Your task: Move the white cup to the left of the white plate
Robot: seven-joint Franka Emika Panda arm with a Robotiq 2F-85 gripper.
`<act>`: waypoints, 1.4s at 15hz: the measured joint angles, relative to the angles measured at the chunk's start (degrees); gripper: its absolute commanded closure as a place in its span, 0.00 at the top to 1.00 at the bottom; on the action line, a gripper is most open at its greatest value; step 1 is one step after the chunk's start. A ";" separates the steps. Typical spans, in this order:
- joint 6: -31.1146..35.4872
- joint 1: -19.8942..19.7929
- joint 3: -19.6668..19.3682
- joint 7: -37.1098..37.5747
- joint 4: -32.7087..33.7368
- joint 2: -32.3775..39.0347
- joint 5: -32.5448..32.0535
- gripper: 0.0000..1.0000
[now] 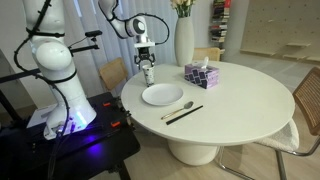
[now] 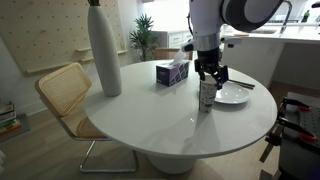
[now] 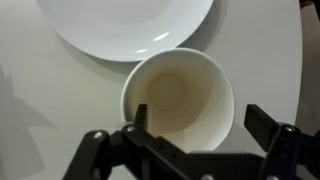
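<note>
The white cup [image 3: 180,95] stands upright on the round table, right beside the rim of the white plate [image 3: 125,25]. It shows in both exterior views [image 1: 149,73] [image 2: 206,96], and so does the plate [image 1: 162,95] [image 2: 234,96]. My gripper [image 3: 200,120] hovers just above the cup [image 1: 147,61] [image 2: 210,74] with its fingers spread. In the wrist view one finger is over the cup's rim and the other is clear of its outer wall. The cup is empty inside.
A patterned tissue box [image 1: 200,74] [image 2: 172,72] and a tall white vase [image 1: 184,42] [image 2: 104,55] stand on the table. A spoon and dark cutlery [image 1: 182,110] lie beside the plate. Wicker chairs [image 2: 62,92] [image 1: 306,110] stand around the table.
</note>
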 measured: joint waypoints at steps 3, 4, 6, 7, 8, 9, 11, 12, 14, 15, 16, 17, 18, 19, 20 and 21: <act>0.00 0.00 0.00 0.05 0.19 0.02 0.00 1.00; 0.00 0.00 0.00 0.12 0.28 0.02 0.00 1.00; -0.03 0.01 0.08 0.39 0.56 -0.10 0.01 1.00; -0.13 0.02 0.26 0.79 0.72 -0.40 0.02 1.00; -0.26 0.05 0.52 1.05 0.82 -0.98 0.03 1.00; -0.70 0.14 0.82 1.28 0.87 -1.89 0.17 1.00; -2.30 0.40 1.66 2.31 0.89 -4.69 0.32 1.00; -3.19 0.72 1.98 2.97 0.87 -6.37 0.38 1.00; -4.76 1.49 2.63 4.49 0.68 -10.35 0.40 1.00; -5.67 1.85 2.99 5.19 0.60 -12.72 0.48 1.00; -6.66 2.27 3.24 5.78 0.59 -15.23 0.64 1.00; -7.89 2.66 3.55 6.35 0.61 -18.02 0.94 1.00; -9.30 3.21 3.64 6.68 0.62 -20.93 1.24 1.00; -11.09 3.74 3.67 6.75 0.65 -23.98 1.72 1.00; -13.19 4.04 3.67 6.76 0.64 -26.87 2.36 1.00; -15.45 4.09 3.52 6.81 0.58 -29.58 2.79 1.00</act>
